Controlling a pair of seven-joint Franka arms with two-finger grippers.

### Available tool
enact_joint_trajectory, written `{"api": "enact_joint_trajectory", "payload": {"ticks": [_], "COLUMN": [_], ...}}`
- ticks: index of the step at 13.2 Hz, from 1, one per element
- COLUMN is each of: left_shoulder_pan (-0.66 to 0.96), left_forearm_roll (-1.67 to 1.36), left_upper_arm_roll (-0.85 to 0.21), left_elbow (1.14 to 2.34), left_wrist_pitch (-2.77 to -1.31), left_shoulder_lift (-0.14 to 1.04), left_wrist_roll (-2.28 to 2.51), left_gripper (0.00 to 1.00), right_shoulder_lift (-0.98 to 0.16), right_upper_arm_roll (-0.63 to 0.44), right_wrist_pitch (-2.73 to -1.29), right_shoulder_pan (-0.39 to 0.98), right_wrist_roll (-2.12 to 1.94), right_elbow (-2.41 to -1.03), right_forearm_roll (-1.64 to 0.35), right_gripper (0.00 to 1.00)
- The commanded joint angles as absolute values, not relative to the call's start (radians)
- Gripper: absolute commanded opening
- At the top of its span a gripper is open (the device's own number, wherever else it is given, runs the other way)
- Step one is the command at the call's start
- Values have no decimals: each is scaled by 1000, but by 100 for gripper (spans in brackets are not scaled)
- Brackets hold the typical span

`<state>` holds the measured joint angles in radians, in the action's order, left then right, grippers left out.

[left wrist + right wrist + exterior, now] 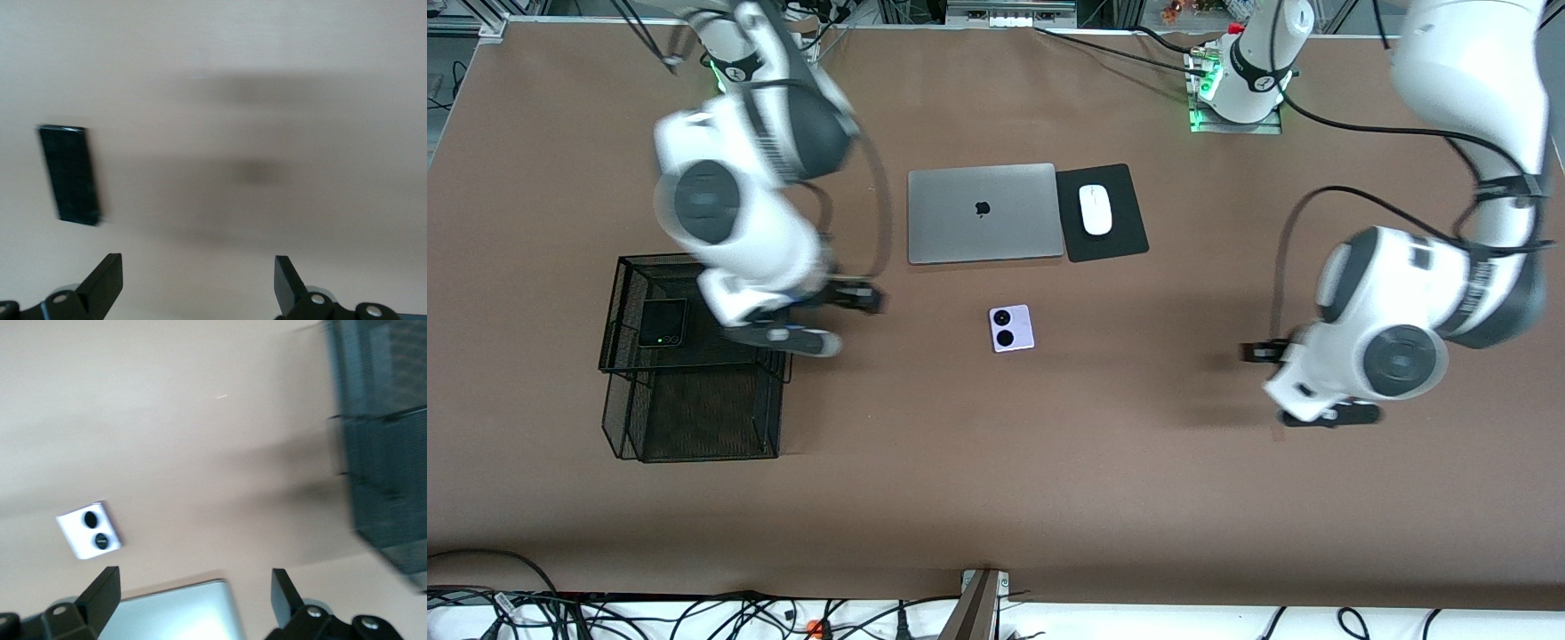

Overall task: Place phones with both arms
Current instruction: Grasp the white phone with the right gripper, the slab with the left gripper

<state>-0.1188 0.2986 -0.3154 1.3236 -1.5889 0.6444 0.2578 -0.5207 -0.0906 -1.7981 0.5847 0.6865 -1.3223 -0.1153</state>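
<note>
A small lavender-white phone (1011, 327) with two black circles lies mid-table, nearer the front camera than the laptop; it also shows in the right wrist view (89, 531). A small squarish black phone (663, 322) lies in the upper tier of a black wire basket (621, 267). A long black slab phone (69, 175) lies on the table in the left wrist view; the front view hides it. My right gripper (818, 324) (195, 597) is open and empty, up beside the basket. My left gripper (1280, 384) (199, 280) is open and empty over bare table.
A closed grey laptop (983, 213) (180, 613) sits toward the robots' side, with a white mouse (1096, 210) on a black pad (1116, 236) beside it. The basket's lower tier (694, 418) juts toward the front camera; the basket also shows in the right wrist view (387, 453).
</note>
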Motion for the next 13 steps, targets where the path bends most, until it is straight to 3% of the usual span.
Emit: {"api": "enact_joint_trajectory", "payload": {"ticks": [1,6,10,13], "left_shoulder_pan": [-242,-429,-561,-592], "left_forearm_roll": [350,445,442,443], "left_upper_arm_roll": [-331,-336,-353,-354], "left_elbow": [1359,1578,1774,1842], "left_wrist_pitch": [-1615,-1937,-2225,-2312], "left_shoulder_lift": [656,637,623,623], "left_wrist_roll": [94,-47,-115,-121], "left_gripper": [100,100,100,100], "right_shoulder_lift": [-675,-839,-952,-1002], "right_upper_arm_roll": [-75,-74,-61,-61], "right_wrist_pitch": [-1827,-2041,-2198,-2258], "right_shoulder_pan": [690,811,824,821], "right_wrist_roll": [804,789,732,738], "right_elbow": [-1146,-1094,-1095,-1104], "right_forearm_roll": [-54,42,185,186], "right_gripper": [100,100,100,100]}}
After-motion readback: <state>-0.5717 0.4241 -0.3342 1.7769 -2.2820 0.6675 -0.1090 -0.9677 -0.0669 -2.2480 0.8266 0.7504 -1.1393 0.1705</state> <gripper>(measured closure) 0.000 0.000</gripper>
